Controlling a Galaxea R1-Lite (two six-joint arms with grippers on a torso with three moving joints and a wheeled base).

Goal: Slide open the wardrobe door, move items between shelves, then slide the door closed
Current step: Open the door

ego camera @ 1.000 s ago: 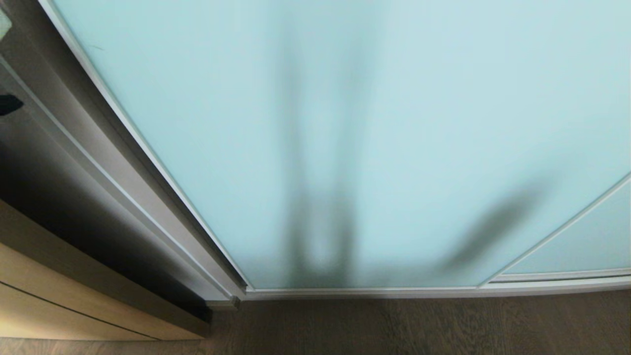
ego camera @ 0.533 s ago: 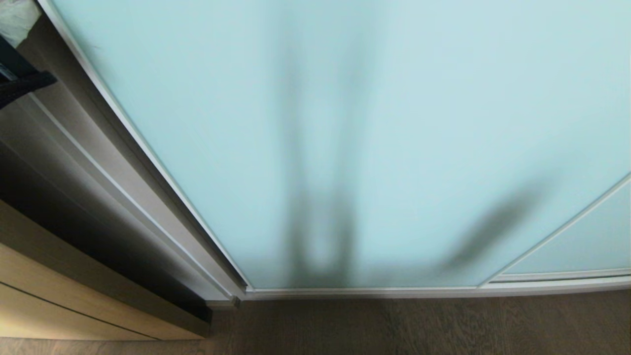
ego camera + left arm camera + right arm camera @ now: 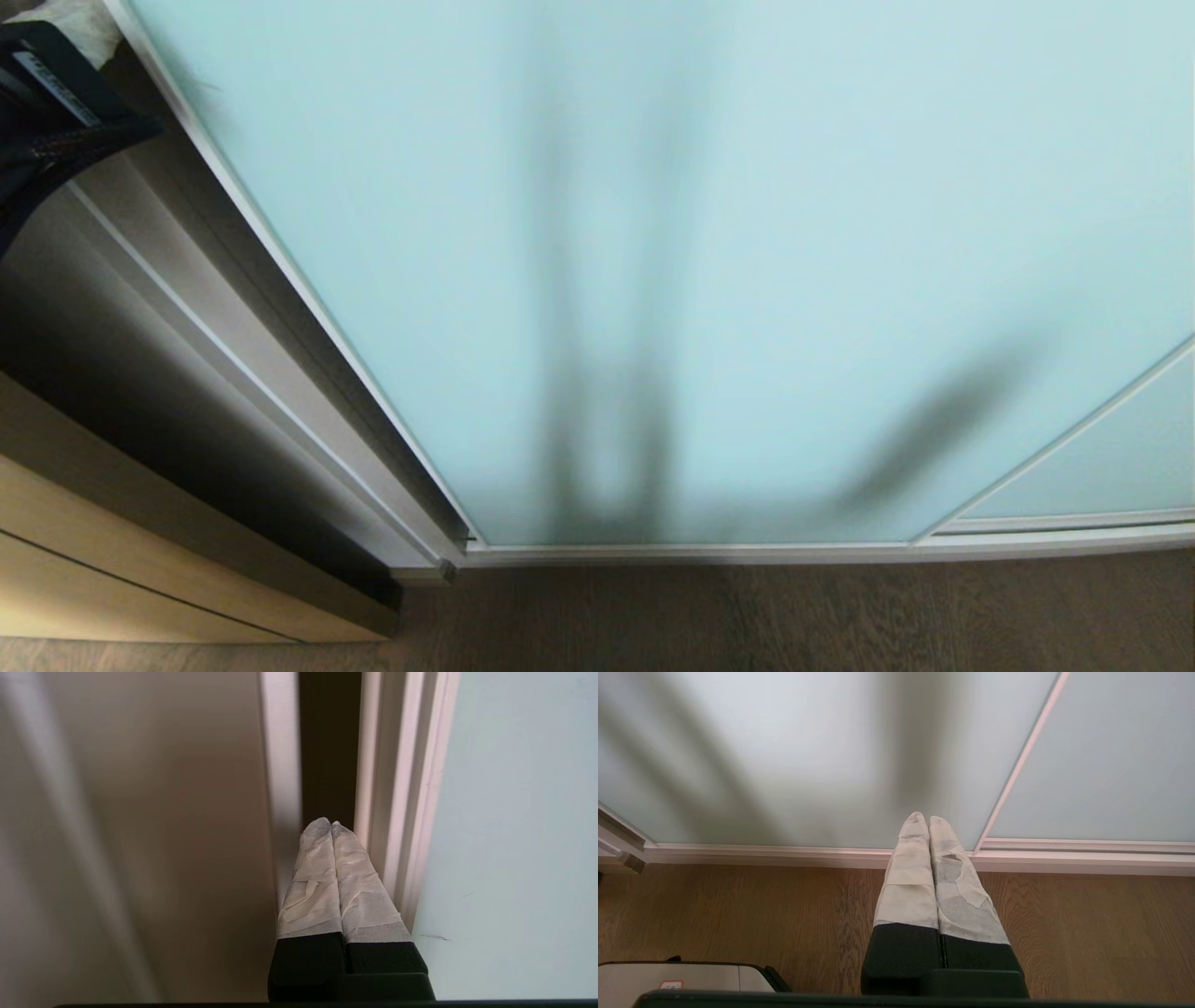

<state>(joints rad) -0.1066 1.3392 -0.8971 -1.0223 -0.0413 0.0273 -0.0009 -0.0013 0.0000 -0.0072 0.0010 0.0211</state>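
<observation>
The sliding wardrobe door (image 3: 700,233) is filling most of the head view, its frosted pale glass standing in the track at the wood floor (image 3: 794,616) and covering the opening; no shelf and no item is showing through it. Along its left edge the white frame (image 3: 402,788) is meeting a grey jamb (image 3: 187,308), with a dark slot (image 3: 329,742) between them and a light wood cabinet front (image 3: 56,569) further left. The left pincer (image 3: 331,823) is pointing into that slot, fingers pressed together, tips just beside the frame and holding nothing. The right pincer (image 3: 923,816) is hanging low over the floor, also pressed together and empty. From here the tips could slide off the thin frame edge, or wedge in the slot, if the push is not squarely sideways.
</observation>
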